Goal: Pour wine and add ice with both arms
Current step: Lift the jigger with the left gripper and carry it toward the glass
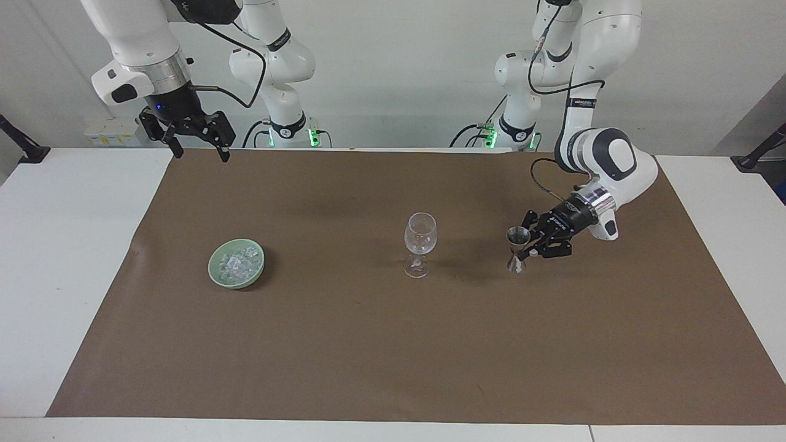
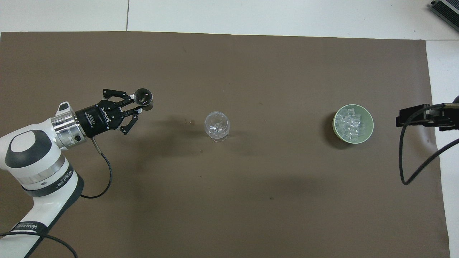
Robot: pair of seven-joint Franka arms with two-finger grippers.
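Observation:
A clear wine glass stands upright in the middle of the brown mat. My left gripper is shut on a small metal jigger, held nearly upright well above the mat, beside the glass toward the left arm's end. The ice lies in a pale green bowl toward the right arm's end. My right gripper hangs open and high over the mat's side edge by the bowl, waiting. The wine is hidden; the glass looks clear.
The brown mat covers most of the white table. A few small specks lie on the mat between jigger and glass. A black cable hangs over the mat's edge by the bowl.

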